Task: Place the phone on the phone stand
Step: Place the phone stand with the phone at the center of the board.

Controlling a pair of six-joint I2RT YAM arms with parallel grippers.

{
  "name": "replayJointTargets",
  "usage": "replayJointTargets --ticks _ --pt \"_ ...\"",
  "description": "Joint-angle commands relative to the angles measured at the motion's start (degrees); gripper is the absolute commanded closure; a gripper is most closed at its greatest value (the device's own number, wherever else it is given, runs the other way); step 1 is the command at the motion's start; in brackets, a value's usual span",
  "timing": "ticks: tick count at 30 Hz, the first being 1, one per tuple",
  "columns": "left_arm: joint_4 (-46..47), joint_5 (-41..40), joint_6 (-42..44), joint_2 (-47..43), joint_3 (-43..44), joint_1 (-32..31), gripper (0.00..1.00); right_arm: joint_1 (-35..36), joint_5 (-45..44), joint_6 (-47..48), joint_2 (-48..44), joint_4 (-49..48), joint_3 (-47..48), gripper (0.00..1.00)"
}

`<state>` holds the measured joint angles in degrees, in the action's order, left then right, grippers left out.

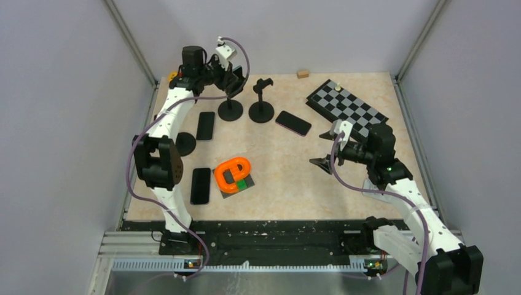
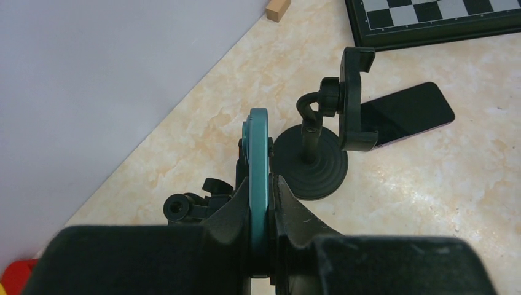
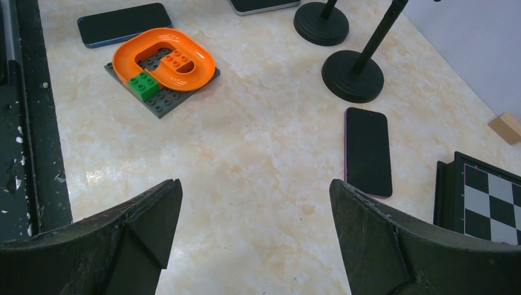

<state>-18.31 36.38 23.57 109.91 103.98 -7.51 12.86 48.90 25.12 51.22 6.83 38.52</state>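
Note:
My left gripper (image 2: 261, 184) is shut on a teal phone (image 2: 258, 141), held edge-on and upright at the table's far left. The phone is close against the holder of a black phone stand, whose knob (image 2: 184, 206) shows left of it; I cannot tell if it is seated. In the top view the left gripper (image 1: 232, 78) is above that stand's base (image 1: 230, 110). A second, empty stand (image 2: 344, 98) is just right of it and also shows in the top view (image 1: 262, 109). My right gripper (image 3: 255, 203) is open and empty above bare table, seen from above (image 1: 324, 163).
Dark phones lie flat on the table (image 1: 205, 125), (image 1: 293, 123), (image 1: 200, 185). An orange Lego piece (image 1: 233, 175) sits on a grey plate at centre left. A chessboard (image 1: 347, 109) is at the back right, a wooden block (image 1: 302, 74) by the back wall, and a black disc (image 1: 184, 144) near the left arm.

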Motion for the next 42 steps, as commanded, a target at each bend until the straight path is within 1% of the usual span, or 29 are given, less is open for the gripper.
replayJointTargets --ticks 1,4,8,12,17,21,25,29,38,42 --pt "8.16 3.77 -4.16 -4.00 -2.30 1.32 1.00 -0.57 0.97 0.80 -0.10 -1.24 -0.25 0.08" --pt "10.29 5.43 -8.12 -3.43 -3.03 3.11 1.00 -0.70 1.18 0.80 -0.25 -1.28 -0.37 0.08" --pt "11.08 8.15 -12.83 -1.82 -1.55 5.67 1.00 -0.71 1.37 0.89 -0.16 -1.29 -0.42 0.08" --pt "10.27 9.06 -12.99 -0.93 -0.62 6.55 1.00 -0.62 1.50 0.86 -0.11 -1.20 -0.38 0.08" --pt "6.85 11.66 -13.86 1.08 2.44 6.85 1.00 -0.68 1.71 0.79 -0.11 -1.18 -0.38 0.08" --pt "6.54 12.87 -14.92 1.65 2.84 6.85 1.00 -0.64 1.76 0.89 -0.06 -1.08 -0.42 0.08" --pt "5.70 13.24 -15.08 1.88 2.98 6.86 1.00 -0.71 1.89 0.85 -0.07 -1.09 -0.38 0.08" --pt "4.40 11.70 -12.55 1.30 3.42 6.73 0.99 -0.66 2.05 0.93 -0.06 -1.09 -0.38 0.08" --pt "-1.63 4.46 -2.42 -0.10 5.84 4.50 0.71 -0.60 2.25 0.98 0.23 -1.03 -0.28 0.08" --pt "-4.17 2.84 -0.64 0.26 7.61 3.24 0.61 -0.70 2.20 1.11 0.06 -0.74 -0.24 0.08"
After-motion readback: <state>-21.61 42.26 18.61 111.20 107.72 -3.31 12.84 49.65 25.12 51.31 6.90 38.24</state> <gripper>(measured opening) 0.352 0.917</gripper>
